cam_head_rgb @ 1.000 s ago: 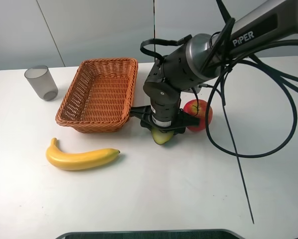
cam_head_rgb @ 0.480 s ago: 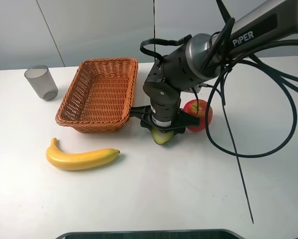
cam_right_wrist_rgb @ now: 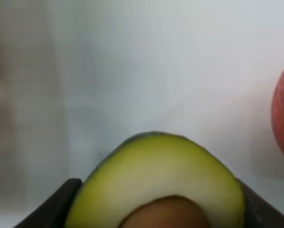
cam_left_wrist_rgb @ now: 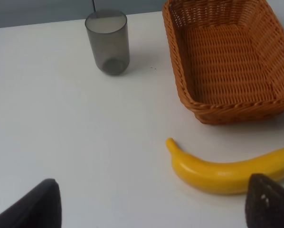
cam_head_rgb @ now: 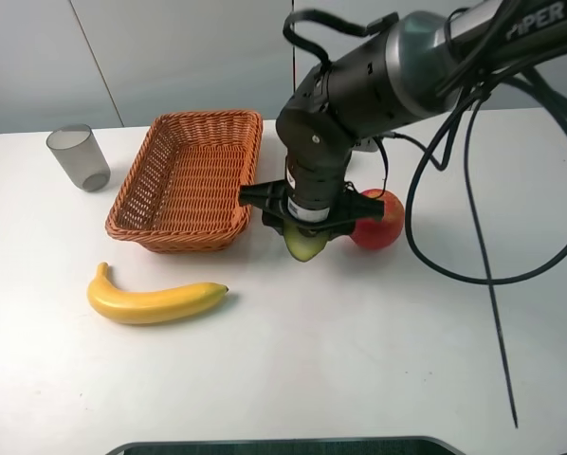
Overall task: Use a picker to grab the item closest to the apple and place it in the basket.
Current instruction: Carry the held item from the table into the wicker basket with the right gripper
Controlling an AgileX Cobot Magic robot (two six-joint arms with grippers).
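Note:
A halved avocado [cam_head_rgb: 306,246] with green flesh and a brown pit [cam_right_wrist_rgb: 163,212] is clamped between the fingers of my right gripper [cam_head_rgb: 307,226], which is shut on it a little above the table. The red apple [cam_head_rgb: 375,218] sits just right of it, its edge showing in the right wrist view [cam_right_wrist_rgb: 283,118]. The woven basket [cam_head_rgb: 191,177] stands to the left, its near corner close to the avocado; it holds nothing. My left gripper [cam_left_wrist_rgb: 151,202] hangs open over the table near the banana [cam_left_wrist_rgb: 227,171], its dark fingertips [cam_left_wrist_rgb: 268,202] apart with nothing between them.
A yellow banana [cam_head_rgb: 155,300] lies in front of the basket. A grey translucent cup [cam_head_rgb: 79,157] stands at the back left. Black cables [cam_head_rgb: 483,246] loop down from the right arm over the table's right side.
My right arm has risen and shifted slightly toward the back, lifting the avocado off the table. The apple, banana, basket and cup stay where they were.

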